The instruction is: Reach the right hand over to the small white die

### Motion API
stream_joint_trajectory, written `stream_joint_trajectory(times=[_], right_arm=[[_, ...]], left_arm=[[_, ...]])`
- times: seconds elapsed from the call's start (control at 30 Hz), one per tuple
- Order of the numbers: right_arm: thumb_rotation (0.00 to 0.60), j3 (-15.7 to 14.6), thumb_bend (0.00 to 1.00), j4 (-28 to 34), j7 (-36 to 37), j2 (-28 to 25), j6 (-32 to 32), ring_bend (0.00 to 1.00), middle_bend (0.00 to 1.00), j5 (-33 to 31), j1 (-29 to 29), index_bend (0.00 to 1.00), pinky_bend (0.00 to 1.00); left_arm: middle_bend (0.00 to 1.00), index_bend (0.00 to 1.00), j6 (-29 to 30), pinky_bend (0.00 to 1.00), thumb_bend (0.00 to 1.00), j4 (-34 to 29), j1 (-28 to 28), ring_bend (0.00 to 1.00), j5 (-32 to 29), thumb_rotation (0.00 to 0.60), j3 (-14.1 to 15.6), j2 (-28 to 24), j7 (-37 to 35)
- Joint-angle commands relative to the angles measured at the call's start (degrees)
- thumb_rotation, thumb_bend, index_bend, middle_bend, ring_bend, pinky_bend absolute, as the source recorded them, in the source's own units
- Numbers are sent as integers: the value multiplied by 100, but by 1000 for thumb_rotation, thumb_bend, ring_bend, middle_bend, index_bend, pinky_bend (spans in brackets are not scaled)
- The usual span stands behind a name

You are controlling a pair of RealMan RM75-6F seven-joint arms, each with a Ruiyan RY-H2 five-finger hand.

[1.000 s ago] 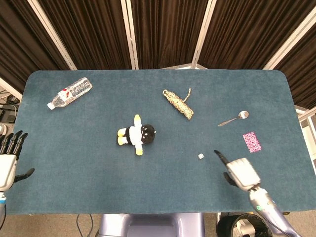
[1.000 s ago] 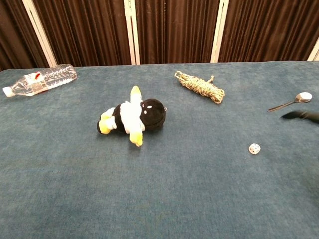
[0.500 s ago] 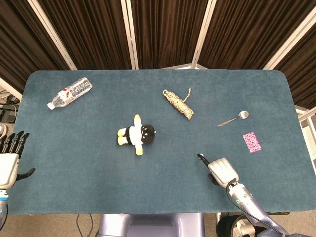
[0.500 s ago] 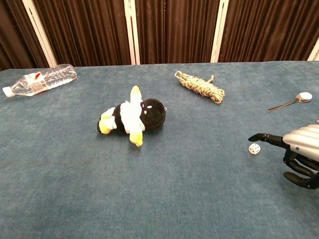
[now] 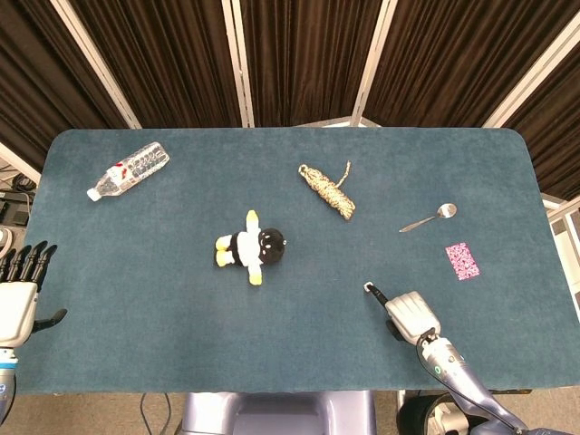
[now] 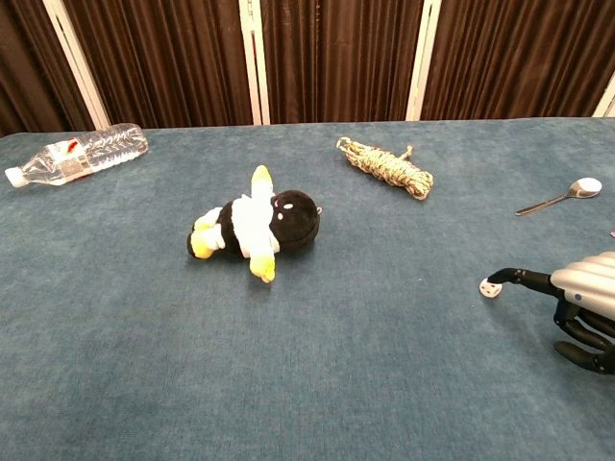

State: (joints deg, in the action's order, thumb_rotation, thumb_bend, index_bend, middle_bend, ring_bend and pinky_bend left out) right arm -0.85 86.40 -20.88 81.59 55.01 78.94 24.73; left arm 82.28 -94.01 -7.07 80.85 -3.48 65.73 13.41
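Note:
The small white die [image 5: 367, 287] [image 6: 490, 286] lies on the blue table, right of centre and near the front. My right hand [image 5: 410, 314] [image 6: 586, 293] sits just right of it, low over the cloth. One dark finger [image 6: 526, 279] stretches out and its tip touches the die's right side; the other fingers curl underneath and hold nothing. My left hand [image 5: 18, 290] hangs off the table's left edge with its fingers straight and apart, empty; the chest view does not show it.
A penguin plush [image 5: 249, 247] lies mid-table, with a coiled rope [image 5: 328, 191] behind it. A spoon [image 5: 429, 217] and a pink patterned card [image 5: 462, 261] lie beyond my right hand. A water bottle [image 5: 128, 170] rests at the far left.
My right hand swept left from near the card toward the die, then settled lower; its outstretched fingertip now meets the die. The left hand stays put.

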Motion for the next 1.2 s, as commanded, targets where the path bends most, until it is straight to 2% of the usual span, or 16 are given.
stream_joint_trajectory(times=[0.03, 0.4, 0.73, 0.87, 1.1, 1.17, 1.2], right_arm=[[600, -1, 514, -15, 17, 10, -4, 762, 810, -22, 7, 50, 1000], [600, -124, 513, -35, 97, -38, 16, 763, 810, -28, -32, 68, 1000], [600, -503, 513, 360, 140, -407, 213, 764, 810, 358, -206, 74, 1000], [600, -573, 513, 493, 196, -511, 373, 764, 810, 542, -269, 75, 1000], [600, -599, 512, 878, 546, -887, 1087, 764, 810, 1090, -463, 85, 997], [600, -559, 477, 925, 706, -979, 1433, 736, 780, 1281, -552, 87, 920], [600, -527, 408, 918, 827, -1033, 1717, 677, 716, 1427, -631, 86, 810]], left_arm=[[0, 0, -7, 0, 0, 1, -1, 0, -5, 600, 3, -1, -4], [0, 0, -17, 0, 0, 3, -10, 0, -10, 600, 14, 10, 16], [0, 0, -6, 0, 0, -24, -6, 0, -1, 600, 31, 14, 54], [0, 0, -4, 0, 0, -34, -4, 0, 6, 600, 39, 14, 61], [0, 0, 45, 0, 0, -75, 14, 0, 50, 600, 46, -13, 24], [0, 0, 75, 0, 0, -87, 25, 0, 84, 600, 53, -26, 1], [0, 0, 105, 0, 0, -103, 34, 0, 124, 600, 61, -41, -24]])
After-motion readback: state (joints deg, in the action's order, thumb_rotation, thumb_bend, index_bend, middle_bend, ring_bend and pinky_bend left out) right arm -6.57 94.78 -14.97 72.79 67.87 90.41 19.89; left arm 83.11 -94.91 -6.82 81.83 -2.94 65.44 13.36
